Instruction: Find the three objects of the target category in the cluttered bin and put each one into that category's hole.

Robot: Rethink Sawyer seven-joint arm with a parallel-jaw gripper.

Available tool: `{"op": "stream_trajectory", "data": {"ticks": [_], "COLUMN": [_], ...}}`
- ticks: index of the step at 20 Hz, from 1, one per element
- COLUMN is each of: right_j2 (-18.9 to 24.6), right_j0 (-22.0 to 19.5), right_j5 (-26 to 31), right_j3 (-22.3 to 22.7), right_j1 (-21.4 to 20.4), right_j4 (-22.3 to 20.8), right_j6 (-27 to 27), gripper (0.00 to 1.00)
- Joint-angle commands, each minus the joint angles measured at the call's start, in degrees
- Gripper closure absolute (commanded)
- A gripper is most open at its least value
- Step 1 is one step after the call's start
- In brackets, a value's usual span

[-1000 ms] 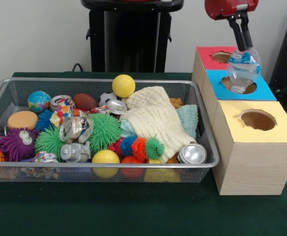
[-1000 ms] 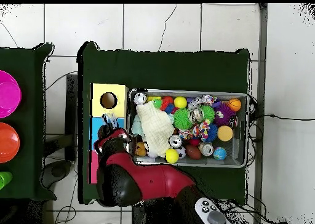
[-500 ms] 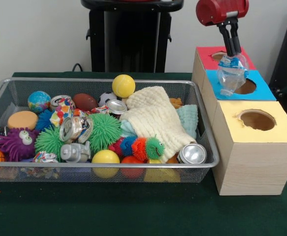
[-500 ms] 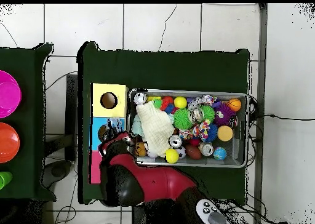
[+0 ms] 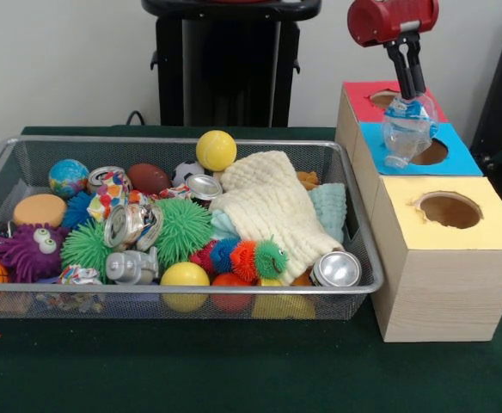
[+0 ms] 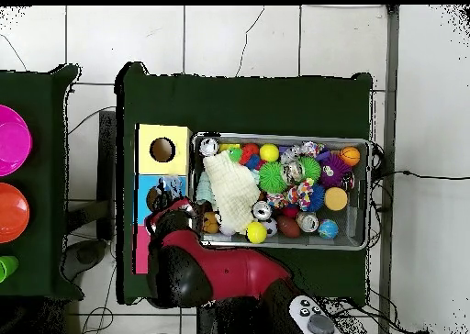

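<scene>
My gripper (image 5: 412, 92) is shut on the base end of a crushed clear plastic bottle (image 5: 401, 131) with a blue label. The bottle hangs just above the blue box (image 5: 462, 159), at the left rim of its round hole (image 5: 429, 152). Behind it is the red box (image 5: 358, 95) with its hole (image 5: 388, 99), and in front the yellow box (image 5: 492, 232) with its hole (image 5: 450, 209). In the overhead view the red arm (image 6: 188, 261) covers the red box and part of the blue box (image 6: 147, 185); the bottle is hard to make out there.
The wire bin (image 5: 174, 297) holds several balls, spiky toys, a cream cloth (image 5: 268, 202), a pale blue cloth (image 5: 328, 205) and several cans, such as one (image 5: 337, 268) at the front right and one (image 5: 129, 225) at the middle left.
From a second ago the gripper carried the bottle left and slightly down, off the centre of the blue hole. In the last half second it edged back to the right.
</scene>
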Motion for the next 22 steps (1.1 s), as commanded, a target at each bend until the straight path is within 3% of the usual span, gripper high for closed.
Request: {"op": "stream_trajectory", "data": {"ticks": [1, 5, 12, 22], "right_j2": [-0.2, -1.0, 0.0, -1.5], "right_j0": [-0.1, 1.7, 1.0, 2.1], "right_j5": [5.6, 6.7, 7.1, 13.0], "right_j3": [-0.6, -1.0, -0.1, -0.2], "right_j1": [4.0, 3.5, 3.2, 1.0], "right_j4": [2.9, 4.6, 4.9, 8.2], "right_j6": [16.0, 16.4, 16.5, 15.7], "gripper": [1.00, 1.00, 1.00, 1.00]}}
